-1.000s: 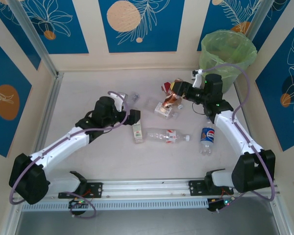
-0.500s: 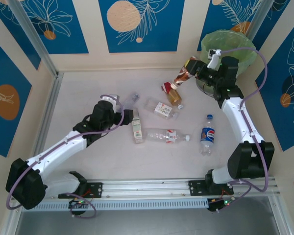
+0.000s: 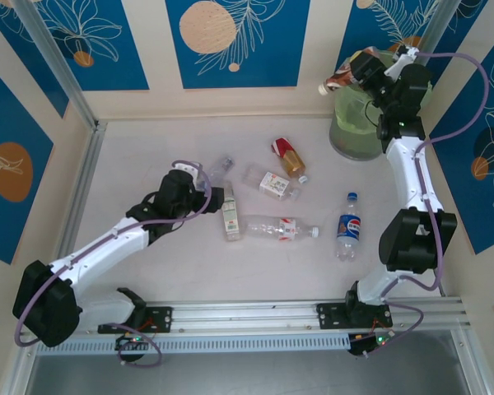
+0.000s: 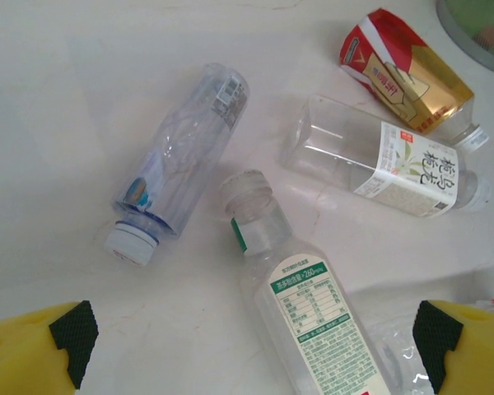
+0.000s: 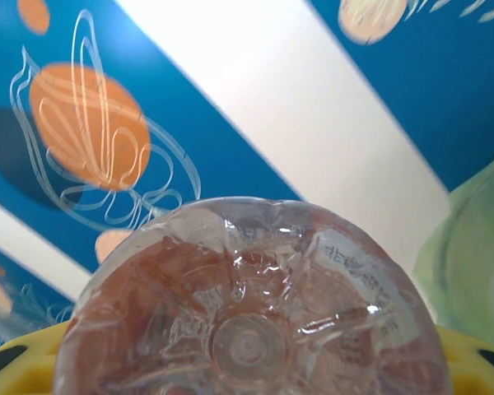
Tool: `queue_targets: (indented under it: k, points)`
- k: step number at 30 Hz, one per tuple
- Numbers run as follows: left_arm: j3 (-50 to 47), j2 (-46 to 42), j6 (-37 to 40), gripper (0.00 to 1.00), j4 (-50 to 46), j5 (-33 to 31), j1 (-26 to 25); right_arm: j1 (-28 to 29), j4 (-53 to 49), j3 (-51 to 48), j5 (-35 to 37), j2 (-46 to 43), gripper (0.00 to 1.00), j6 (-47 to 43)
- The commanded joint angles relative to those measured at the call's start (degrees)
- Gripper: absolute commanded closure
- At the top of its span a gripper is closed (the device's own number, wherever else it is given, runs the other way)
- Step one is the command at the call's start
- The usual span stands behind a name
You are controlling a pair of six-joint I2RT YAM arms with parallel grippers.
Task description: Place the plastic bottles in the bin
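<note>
Top external: gripping amber bottle (image 3: 339,80) in clenched right jaws, raised near rim of bin (image 3: 350,140) at far right. Left jaws released, spread wide, low over green-label bottle (image 4: 313,321) lying with five more bottles (image 3: 280,228) on worktop (image 3: 148,148).

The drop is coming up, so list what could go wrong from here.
1. The amber bottle in the right gripper has its cap end beyond the rim of the bin; released here, it may fall outside.
2. The open left gripper hovers over crowded bottles; closing on the green-label bottle could knock the clear bottle aside.
</note>
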Motion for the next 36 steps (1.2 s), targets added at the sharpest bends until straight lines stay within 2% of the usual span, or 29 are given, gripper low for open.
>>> queue_targets:
  k: [1, 6, 10, 12, 19, 22, 26, 31, 34, 36]
  points:
    - [2.27, 1.05, 1.69, 0.00, -1.85, 0.34, -0.47, -0.84, 4.44, 2.71, 7.48, 2.46, 0.53, 1.96]
    - [2.44, 1.80, 1.61, 0.00, -2.09, 0.59, -0.47, -0.69, 10.74, -0.12, 16.81, 3.66, 0.50, 1.94]
    - [2.63, 2.23, 1.43, 0.00, -2.64, 0.77, -0.51, -0.09, 20.19, -4.85, 26.79, 3.96, 0.51, -2.19]
    - [2.63, 2.29, 1.23, 0.00, -2.76, 0.90, -0.53, -0.34, 22.96, -5.68, 29.45, 4.64, 0.50, -4.74]
    - [2.64, 2.83, 0.76, 0.00, -3.45, 1.17, -0.51, 0.86, 28.06, -7.12, 28.66, 5.52, 0.50, -16.04]
    - [2.76, 3.32, 0.46, 0.00, -3.48, 1.52, -0.47, 2.17, 30.18, -8.30, 30.38, 6.08, 0.48, -22.61]
    - [3.31, 3.95, 0.46, 0.00, -4.27, 1.91, -0.51, 2.39, 29.40, -9.06, 33.20, 6.79, 0.47, -25.45]
    - [3.43, 4.02, 0.50, 0.00, -5.16, 0.91, -0.53, 2.22, 28.92, -9.18, 34.36, 8.85, 0.46, -33.92]
    - [3.34, 4.09, 0.46, 0.00, -5.19, 0.61, -0.48, 1.06, 24.62, -7.12, 34.92, 10.28, 0.44, -34.31]
    - [3.34, 4.36, 0.37, 0.00, -4.97, 0.55, -0.55, -0.11, 16.58, -2.97, 34.82, 11.69, 0.43, -32.23]
